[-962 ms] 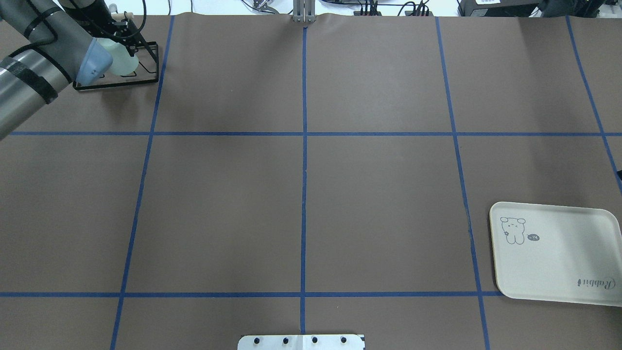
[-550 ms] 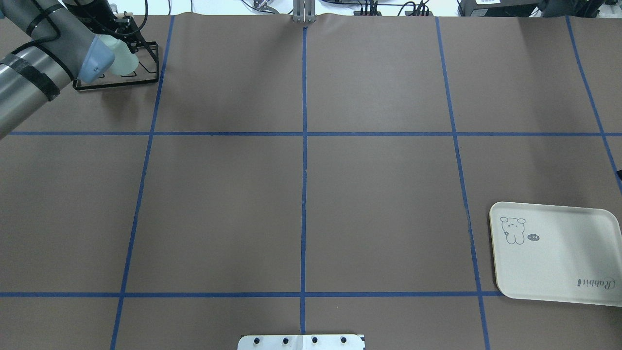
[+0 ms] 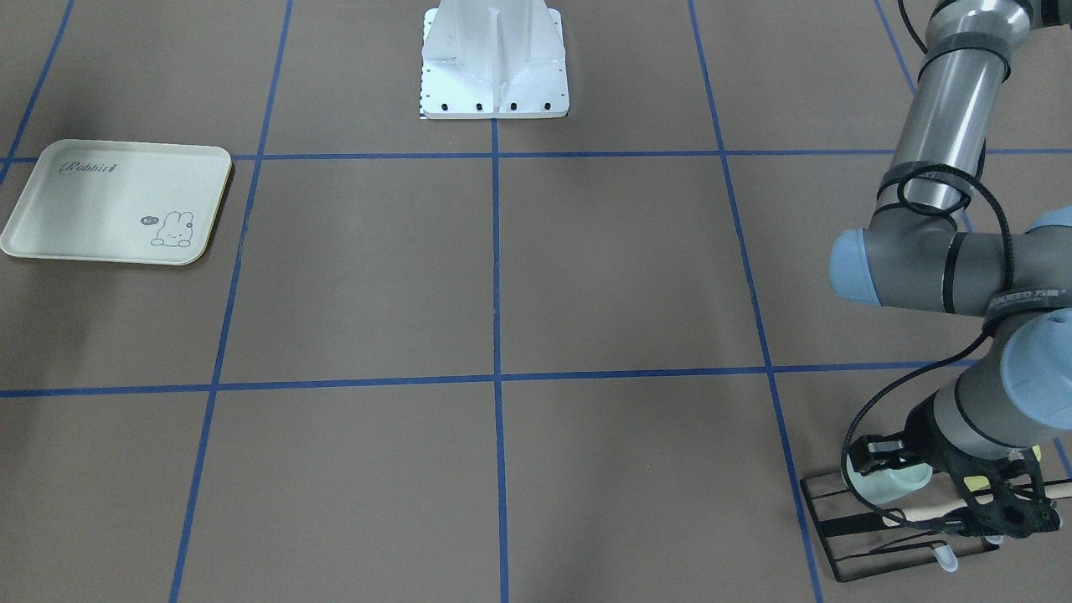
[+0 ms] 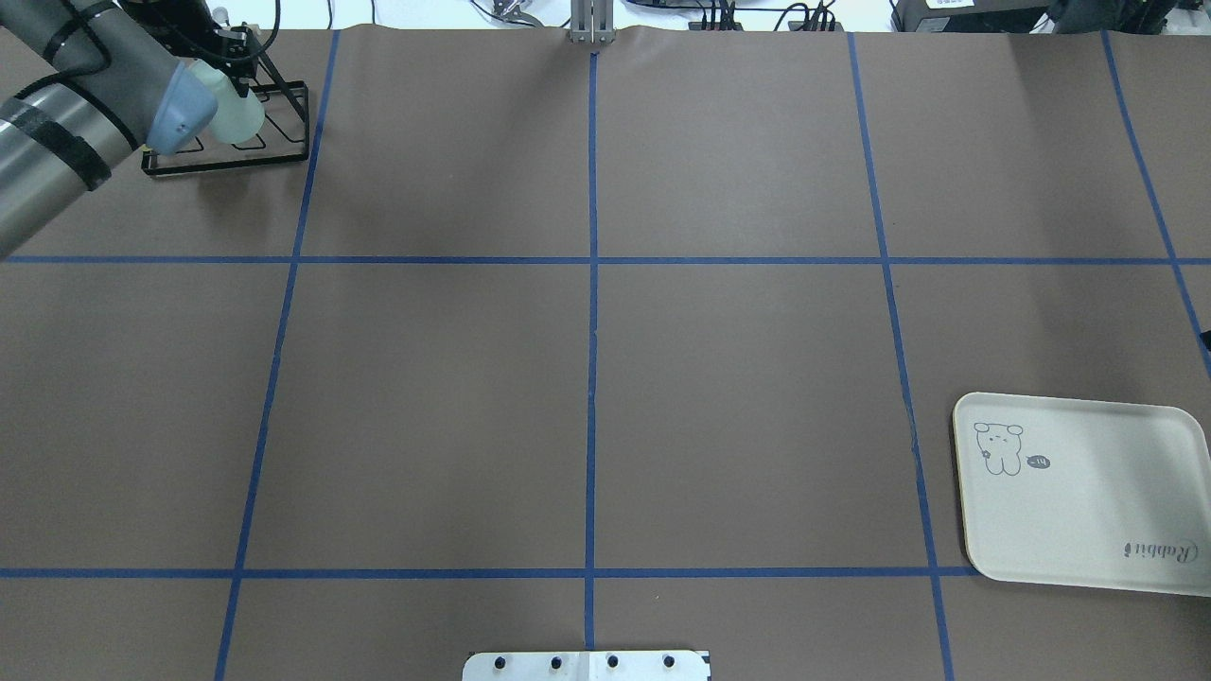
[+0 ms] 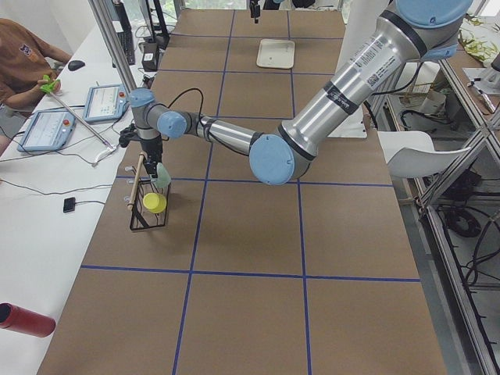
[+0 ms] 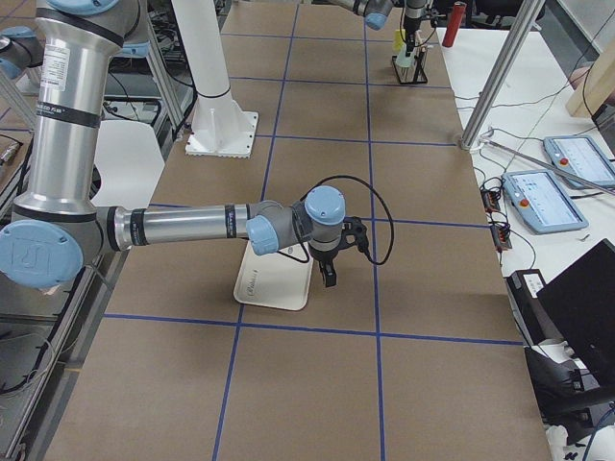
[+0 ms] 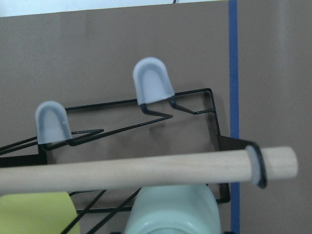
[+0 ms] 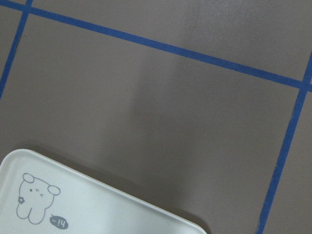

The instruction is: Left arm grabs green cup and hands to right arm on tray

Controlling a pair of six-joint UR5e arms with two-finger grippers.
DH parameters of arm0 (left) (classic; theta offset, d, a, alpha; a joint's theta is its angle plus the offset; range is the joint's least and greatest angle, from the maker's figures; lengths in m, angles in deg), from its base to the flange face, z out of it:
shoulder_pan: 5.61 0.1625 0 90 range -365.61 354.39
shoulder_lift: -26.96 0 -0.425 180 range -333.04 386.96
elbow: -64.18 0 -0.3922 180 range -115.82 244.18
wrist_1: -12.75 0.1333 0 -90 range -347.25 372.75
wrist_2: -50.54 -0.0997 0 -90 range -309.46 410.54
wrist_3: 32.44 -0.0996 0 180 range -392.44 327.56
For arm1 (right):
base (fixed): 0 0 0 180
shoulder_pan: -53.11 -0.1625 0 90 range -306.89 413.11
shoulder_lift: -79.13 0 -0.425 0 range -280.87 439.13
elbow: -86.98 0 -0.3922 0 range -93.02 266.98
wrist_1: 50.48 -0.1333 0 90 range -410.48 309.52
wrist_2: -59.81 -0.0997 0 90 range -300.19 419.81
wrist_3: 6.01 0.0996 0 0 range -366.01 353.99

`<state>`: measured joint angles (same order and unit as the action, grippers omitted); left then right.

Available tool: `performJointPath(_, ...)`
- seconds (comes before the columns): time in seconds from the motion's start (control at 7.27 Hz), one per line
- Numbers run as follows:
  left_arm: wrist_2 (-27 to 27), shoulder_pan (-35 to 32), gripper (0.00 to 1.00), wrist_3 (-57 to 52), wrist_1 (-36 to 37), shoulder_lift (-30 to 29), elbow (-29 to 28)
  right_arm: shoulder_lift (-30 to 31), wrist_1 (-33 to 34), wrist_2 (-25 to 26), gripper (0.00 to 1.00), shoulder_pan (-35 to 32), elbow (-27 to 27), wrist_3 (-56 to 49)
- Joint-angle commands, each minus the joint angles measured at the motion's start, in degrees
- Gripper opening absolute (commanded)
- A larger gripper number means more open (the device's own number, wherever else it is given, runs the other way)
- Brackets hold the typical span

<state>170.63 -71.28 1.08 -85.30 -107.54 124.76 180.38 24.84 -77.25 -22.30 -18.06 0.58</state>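
In the front-facing view the left arm (image 3: pixel 938 109) bends at the elbow and turns its wrist down over a black wire rack (image 3: pixel 842 529) at the tabletop's far corner on the robot's left. The left gripper (image 3: pixel 878 462) sits right at the green cup (image 3: pixel 894 484), which lies tilted over the rack; whether the fingers clamp it cannot be told. The tray (image 3: pixel 84 218) lies flat near the robot-side edge at the opposite end. Overhead, the forearm slants in across that corner, the cup showing just past the blue wrist cap. From the left end, the forearm runs nearly level to the rack, a yellow-green cup (image 5: pixel 155 203) beside the green one. From the right end, the right arm (image 6: pixel 183 226) reaches low, the right gripper (image 6: pixel 330 277) pointing down just off the tray's edge; apart or together cannot be told. The left wrist camera shows the cup's end just under a wooden dowel (image 7: pixel 122 170).
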Motion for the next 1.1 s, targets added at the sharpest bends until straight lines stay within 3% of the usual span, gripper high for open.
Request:
performJointPath(0.0, 2.85, -3.22, 0.00, -2.23, 2.14, -0.05, 2.51, 0.00, 0.00, 0.03, 1.00, 0.09, -0.07, 0.00)
performJointPath(0.41, 14.45, -9.12, 0.00, -4.26, 9.77, -0.14, 9.61, -0.17, -0.17, -0.06, 1.00, 0.09, -0.07, 0.09)
performJointPath(0.69, 16.40, -9.74, 0.00, -3.39, 20.83, -1.36, 21.27, -2.36, 0.00, -0.41, 1.00, 0.35, -0.07, 0.61)
performJointPath(0.96, 23.67, -7.74, 0.00, 7.26, 22.20, -0.50, 30.70, -4.99, 0.09, -0.41, 1.00, 2.10, 0.01, 2.09)
